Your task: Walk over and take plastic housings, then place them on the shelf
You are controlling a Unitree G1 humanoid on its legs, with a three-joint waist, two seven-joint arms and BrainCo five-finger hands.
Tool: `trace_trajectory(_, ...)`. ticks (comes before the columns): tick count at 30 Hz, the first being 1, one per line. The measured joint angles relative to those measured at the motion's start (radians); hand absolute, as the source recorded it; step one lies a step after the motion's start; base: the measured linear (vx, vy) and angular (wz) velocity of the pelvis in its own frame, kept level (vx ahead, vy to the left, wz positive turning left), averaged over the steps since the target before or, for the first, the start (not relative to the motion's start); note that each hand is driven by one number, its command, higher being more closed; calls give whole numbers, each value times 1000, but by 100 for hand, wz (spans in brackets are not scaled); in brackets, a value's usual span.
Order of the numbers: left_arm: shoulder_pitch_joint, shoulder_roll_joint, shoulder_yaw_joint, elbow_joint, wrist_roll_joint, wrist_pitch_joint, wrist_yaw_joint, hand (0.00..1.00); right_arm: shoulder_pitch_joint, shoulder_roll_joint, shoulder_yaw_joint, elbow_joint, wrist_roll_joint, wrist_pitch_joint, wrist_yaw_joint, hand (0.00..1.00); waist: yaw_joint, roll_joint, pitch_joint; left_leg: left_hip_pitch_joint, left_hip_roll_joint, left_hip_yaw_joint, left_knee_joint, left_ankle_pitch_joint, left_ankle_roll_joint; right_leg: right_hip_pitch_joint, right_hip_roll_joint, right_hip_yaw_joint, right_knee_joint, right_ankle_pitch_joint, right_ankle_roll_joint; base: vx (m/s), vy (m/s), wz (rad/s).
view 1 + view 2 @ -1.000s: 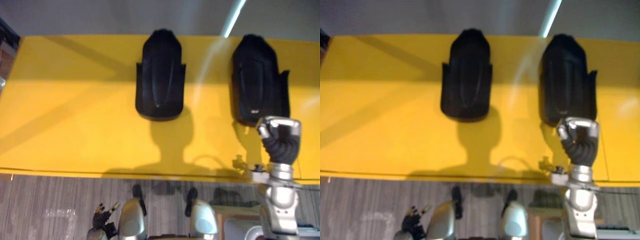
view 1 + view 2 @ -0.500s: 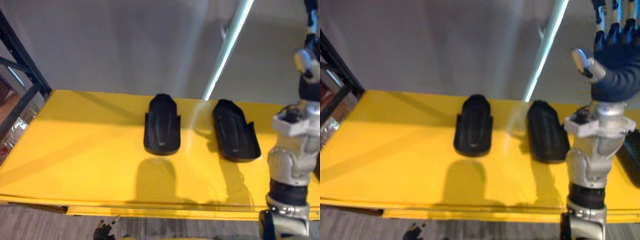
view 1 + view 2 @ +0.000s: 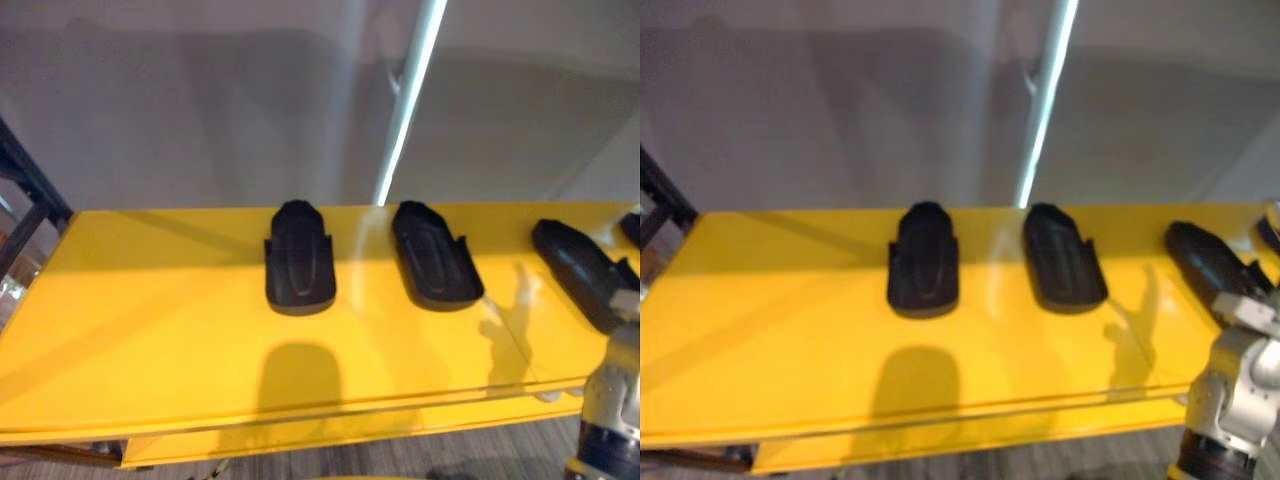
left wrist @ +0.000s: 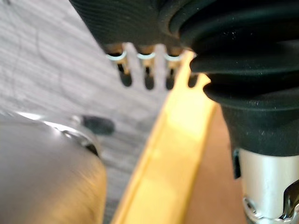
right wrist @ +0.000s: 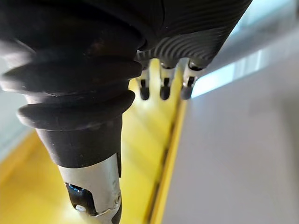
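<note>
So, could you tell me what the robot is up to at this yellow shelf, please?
The robot faces a yellow shelf where black plastic housings lie side by side: the left housing, the middle housing and the right housing. Neither hand is handling anything. The left hand hangs open beside the shelf's edge, and the right hand is open and empty, with the yellow surface beyond its fingers.

The black housings (image 3: pixel 299 262) look matt moulded plastic; the yellow shelf (image 3: pixel 150 330) is smooth and glossy.
</note>
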Motion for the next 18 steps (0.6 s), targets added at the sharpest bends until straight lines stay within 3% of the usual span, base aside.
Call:
trace_trajectory(4, 8, -1, 0, -2, 7, 0, 0, 0, 57, 15, -116, 132, -102, -14, -163, 0, -24, -5, -5, 16, -8, 15, -34, 27, -3, -6, -3, 1, -3, -29, 11, -120, -55, -9)
trace_trajectory(6, 7, -11, -2, -2, 5, 0, 0, 0, 87, 15, -206, 313, -88, -22, -244, 0, -27, 2, -15, 15, -5, 23, -35, 30, -6, -18, -1, 13, 5, -33, 10, -86, -27, -13)
trace_trajectory(8, 6, -12, -2, -2, 0, 0, 1, 0, 104, 15, -272, 439, -28, -42, -258, 0, -29, 11, -20, 16, -5, 25, -35, 30, -6, -17, -1, 18, 7, -34, 11, -48, 0, -6)
trace_trajectory(12, -6, -7, -3, 0, -18, 1, 8, 0, 138, 49, -353, 708, 93, -31, -215, 0, -53, 19, -25, 17, -8, 26, -35, 30, -6, -16, -3, 19, 8, -33, 10, -9, 6, -2)
trace_trajectory(18, -42, 0, -2, 1, -30, -1, 9, 0, 142, 170, -277, 812, 78, 9, -115, 0, -45, 15, -25, 17, -11, 24, -35, 29, -5, -15, -5, 16, 6, -34, 9, 5, 1, 0)
